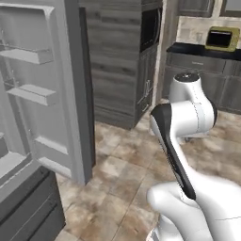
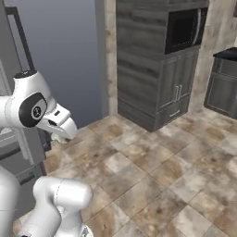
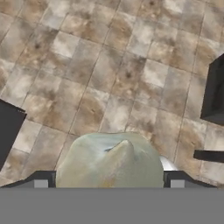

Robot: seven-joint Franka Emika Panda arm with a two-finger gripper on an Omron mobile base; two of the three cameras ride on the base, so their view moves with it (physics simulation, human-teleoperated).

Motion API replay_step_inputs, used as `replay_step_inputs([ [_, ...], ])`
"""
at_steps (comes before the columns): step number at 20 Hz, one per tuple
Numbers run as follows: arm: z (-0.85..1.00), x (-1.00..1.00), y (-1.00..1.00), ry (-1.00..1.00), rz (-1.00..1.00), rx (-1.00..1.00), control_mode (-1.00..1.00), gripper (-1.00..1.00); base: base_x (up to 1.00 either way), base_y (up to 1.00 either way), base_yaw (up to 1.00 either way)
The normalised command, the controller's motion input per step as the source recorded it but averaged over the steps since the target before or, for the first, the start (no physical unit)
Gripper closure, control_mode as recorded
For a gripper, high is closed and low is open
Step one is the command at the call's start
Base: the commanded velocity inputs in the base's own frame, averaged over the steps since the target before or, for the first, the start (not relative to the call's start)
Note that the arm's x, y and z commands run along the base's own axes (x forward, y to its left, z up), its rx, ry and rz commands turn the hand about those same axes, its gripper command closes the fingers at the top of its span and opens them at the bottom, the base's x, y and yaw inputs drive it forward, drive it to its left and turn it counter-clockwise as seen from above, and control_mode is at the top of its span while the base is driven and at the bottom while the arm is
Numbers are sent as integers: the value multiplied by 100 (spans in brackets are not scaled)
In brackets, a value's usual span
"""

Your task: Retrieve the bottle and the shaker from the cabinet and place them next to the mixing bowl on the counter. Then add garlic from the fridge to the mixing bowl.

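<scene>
The garlic sat nearest the hand camera, a pale greenish-white bulb with a pointed tip, filling the space between the two dark fingertips. The jaws stood wide and were clamped on the garlic, one tip at each flank of the bulb. Below it lay the floor of mottled brown and cream tiles, with dark shapes at the left and right edges of the hand view that I could not identify.

In the left base view the fridge stood open at the left, its pale grey door carrying bare bins, well apart from the arm. A tall dark grey unit with a built-in microwave stood behind. At the far right a black countertop carried a yellow-framed appliance.

In the right base view the hand hung low by the fridge, over the tiles.
</scene>
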Motion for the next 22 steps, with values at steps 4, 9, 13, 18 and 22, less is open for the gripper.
replay_step_inputs([
  [4,0,0,0,0,0,0,100,100,0,-10,-59],
  [9,0,0,0,0,0,0,100,100,0,-5,-58],
  [13,0,0,0,0,0,0,100,100,0,-7,-60],
  [18,0,0,0,0,0,0,100,100,0,-13,-64],
  [22,0,0,0,0,0,0,100,100,1,-5,-62],
])
